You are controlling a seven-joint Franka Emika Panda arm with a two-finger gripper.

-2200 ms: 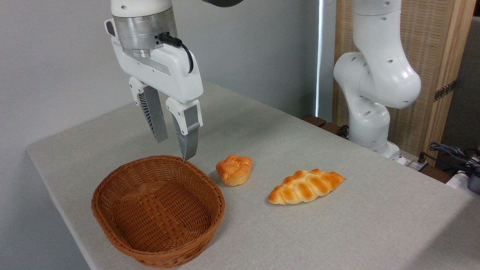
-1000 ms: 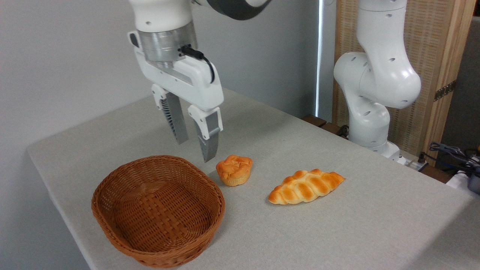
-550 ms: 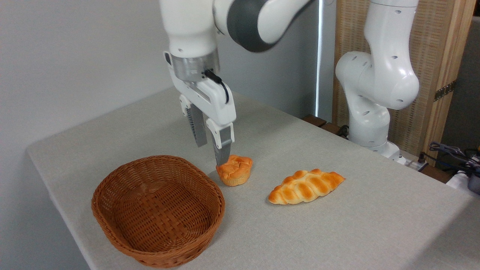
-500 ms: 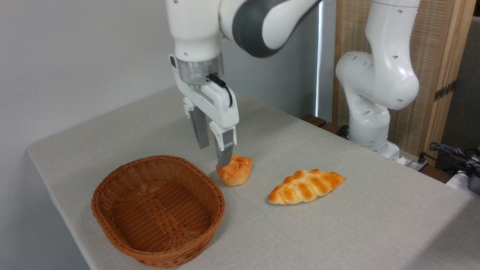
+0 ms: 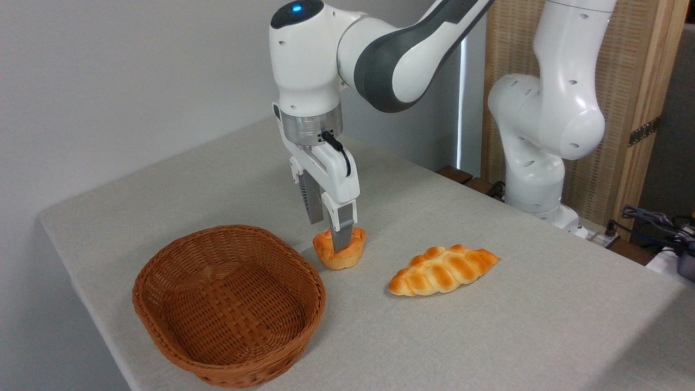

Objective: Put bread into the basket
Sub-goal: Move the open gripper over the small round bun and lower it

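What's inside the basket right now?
Nothing that shows: the basket has only bare woven floor and far wall in view. Its near wall hides a strip of floor behind it. The bun sits on the table, between the gripper fingers.

bright, even light | soft faint shadows | sharp focus | no glare, no blur

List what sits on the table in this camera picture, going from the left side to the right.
Basket → small round bun, with the claw down over it → long braided loaf.
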